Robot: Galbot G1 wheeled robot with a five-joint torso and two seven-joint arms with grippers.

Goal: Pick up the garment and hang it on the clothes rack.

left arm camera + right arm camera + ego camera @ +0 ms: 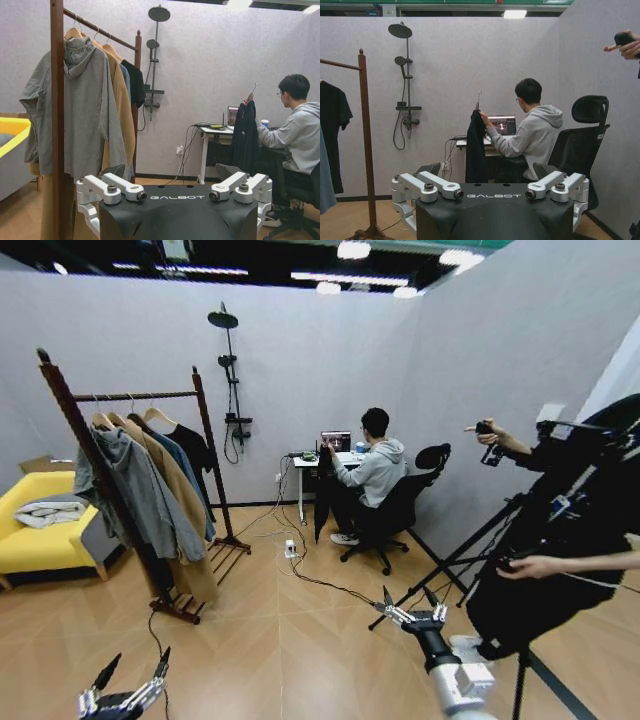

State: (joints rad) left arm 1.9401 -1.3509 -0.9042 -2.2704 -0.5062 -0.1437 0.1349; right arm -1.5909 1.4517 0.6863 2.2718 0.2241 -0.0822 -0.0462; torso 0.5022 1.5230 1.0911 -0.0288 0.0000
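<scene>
The garment (323, 492), long and black on a wooden hanger, hangs in front of the desk at the far wall. A seated person's hand holds it up by the hanger; it also appears as the garment (245, 142) and the garment (476, 150) in the wrist views. The clothes rack (207, 440) stands at the left, its rail carrying a grey hooded jacket, a tan coat and dark tops. My left gripper (130, 680) is open low at the left, far from both. My right gripper (410, 602) is open low at the right, over bare floor. Rack posts show as the clothes rack (57, 100) and the clothes rack (366, 140).
A yellow sofa (40, 540) sits left of the rack. A black shower stand (232, 390) stands by the back wall. Cables and a power strip (291, 548) lie on the floor. An office chair (400, 510) and a tripod (470, 550) stand to the right.
</scene>
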